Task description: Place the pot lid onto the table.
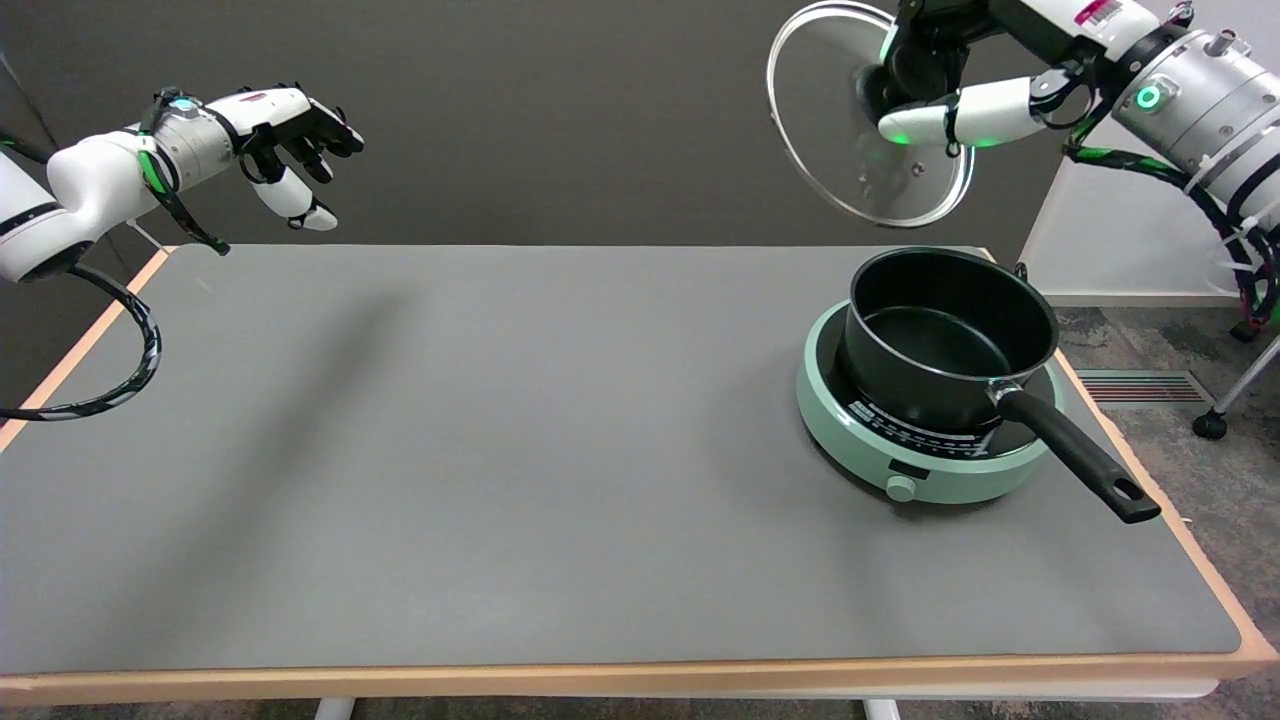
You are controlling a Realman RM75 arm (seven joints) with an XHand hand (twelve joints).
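Dark wall behind, grey table (500,480) below, with a black pot (945,335) on a green hotplate (930,470) at the right end. Up above the pot, well clear of the table: the pot lid (820,110), tilted steeply, clamped at its centre knob in the right hand (925,85). Probably glass with a metal rim, so stiff, slick, breakable; best held at the knob and lowered flat.

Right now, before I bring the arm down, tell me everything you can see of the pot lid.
The pot lid is a round, clear, glass-looking disc with a thin metal rim. It hangs in the air at the upper right, tilted steeply so its face turns toward the camera, above and behind the open black pot on the green hotplate. The right hand grips it around its centre, where a dark knob seems to sit. It touches nothing else; the table lies well below.
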